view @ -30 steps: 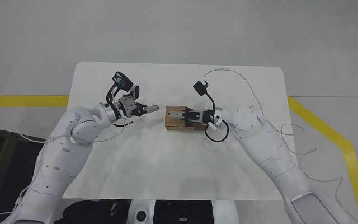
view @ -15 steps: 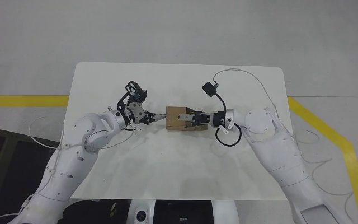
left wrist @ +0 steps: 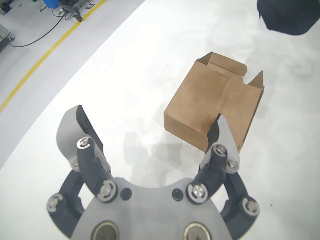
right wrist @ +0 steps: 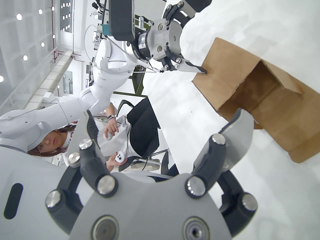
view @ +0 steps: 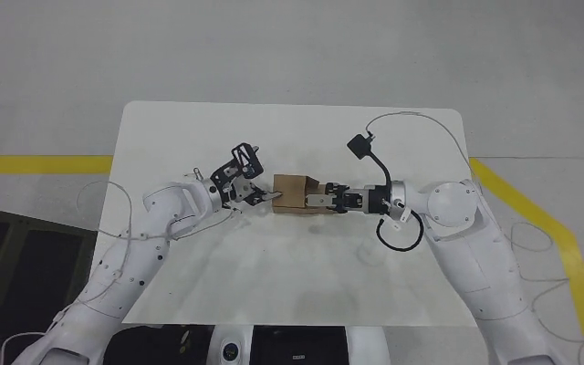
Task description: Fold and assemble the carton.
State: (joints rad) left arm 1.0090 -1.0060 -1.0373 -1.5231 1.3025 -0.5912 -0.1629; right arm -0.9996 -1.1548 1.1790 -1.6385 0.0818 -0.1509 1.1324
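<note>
Left gripper [left wrist: 150, 112] gapes wide at the carton's [left wrist: 215, 96] closed end, one fingertip touching its top edge. The right gripper [right wrist: 163, 112] is spread wide at its open end. The carton lies on the table [view: 182, 137]. Its light, thin card probably creases easily, so grip the flaps near the folds.

I am seeing the left end effector [left wrist: 150, 114] hanging with its fingers spread wide. One fingertip is touching the carton [left wrist: 215, 96] at its near top edge, and the other is standing well apart from it. The carton is sitting on the white tabletop [left wrist: 120, 71], with its far end flaps gaping open.
</note>
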